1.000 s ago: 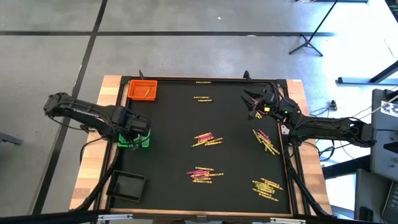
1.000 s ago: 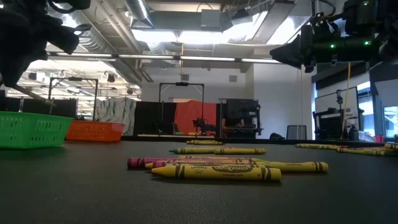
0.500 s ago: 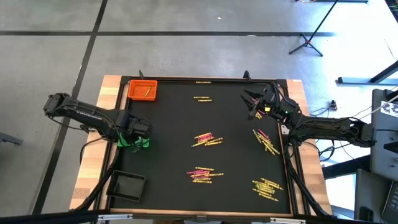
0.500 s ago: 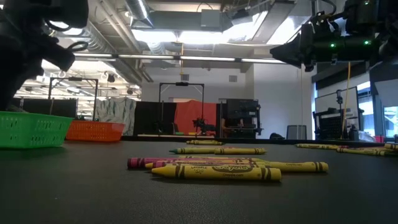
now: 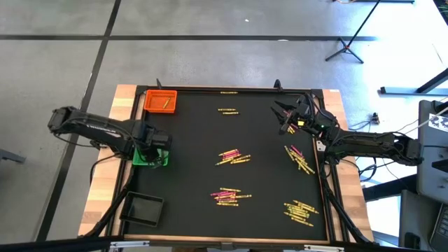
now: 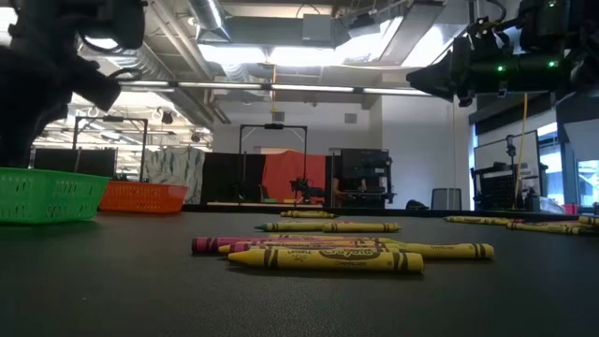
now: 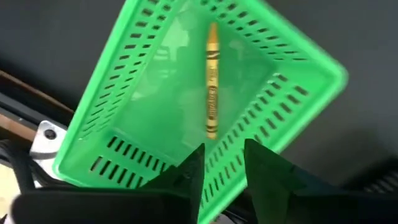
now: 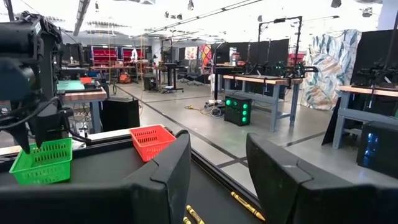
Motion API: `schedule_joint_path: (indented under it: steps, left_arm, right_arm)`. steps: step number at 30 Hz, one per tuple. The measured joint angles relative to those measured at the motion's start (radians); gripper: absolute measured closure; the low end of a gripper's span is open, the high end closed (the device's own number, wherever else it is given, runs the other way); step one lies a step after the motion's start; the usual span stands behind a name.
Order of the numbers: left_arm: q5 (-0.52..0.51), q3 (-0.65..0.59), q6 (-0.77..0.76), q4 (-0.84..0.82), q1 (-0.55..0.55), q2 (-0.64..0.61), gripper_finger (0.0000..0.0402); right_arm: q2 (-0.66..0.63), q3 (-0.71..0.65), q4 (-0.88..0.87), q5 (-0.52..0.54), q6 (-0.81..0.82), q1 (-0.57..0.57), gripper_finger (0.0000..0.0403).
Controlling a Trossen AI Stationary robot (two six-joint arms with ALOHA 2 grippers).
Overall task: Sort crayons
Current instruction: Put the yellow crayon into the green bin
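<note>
My left gripper (image 7: pixel 222 152) points down over the green tray (image 7: pixel 298 50), open, with nothing between its fingers. One orange-gold crayon (image 7: pixel 211 87) lies inside that tray, just beyond the fingertips. In the high view the left gripper (image 5: pixel 149 143) covers most of the green tray (image 5: pixel 150 159) at the mat's left edge. My right gripper (image 5: pixel 282 112) waits raised at the far right, open and empty (image 8: pixel 217 149). Yellow, pink and orange-gold crayons lie in loose groups on the black mat (image 5: pixel 233 157), (image 5: pixel 229 197), (image 5: pixel 299 159), (image 5: pixel 301 211), (image 5: pixel 227 110).
An orange tray (image 5: pixel 160 101) with one crayon in it stands at the far left corner. A black tray (image 5: pixel 142 210) stands at the near left corner. The mat has a raised black border (image 5: pixel 329 203). In the low view, crayons (image 6: pixel 328 253) lie mid-table.
My left gripper has sunk a little toward the green tray. The crayon groups on the mat lie as they did.
</note>
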Motion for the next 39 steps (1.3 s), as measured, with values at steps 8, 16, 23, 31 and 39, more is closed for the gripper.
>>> schedule_joint_path:
  steps: [8, 16, 23, 31, 39]
  left_arm:
    - [-0.086, 0.219, 0.068, -0.005, 0.021, 0.0, 0.0295]
    - [-0.298, 0.293, 0.266, 0.319, 0.073, 0.014, 0.0295]
    - [-0.295, 0.281, 0.536, 0.563, 0.22, 0.133, 0.0295]
    - [-0.116, 0.287, 0.703, 0.822, 0.403, 0.311, 0.0291]
    - [-0.056, 0.394, 0.757, 0.836, 0.555, 0.476, 0.0249]
  right_arm:
    - [0.0, 0.0, 0.0, 0.0, 0.001, 0.0, 0.0249]
    - [0.0, 0.0, 0.0, 0.0, 0.004, 0.0, 0.0249]
    - [0.0, 0.0, 0.0, 0.0, 0.005, 0.0, 0.0249]
    - [0.0, 0.0, -0.01, 0.0, 0.005, 0.0, 0.0249]
    - [0.0, 0.0, -0.011, 0.0, 0.005, 0.0, 0.0249]
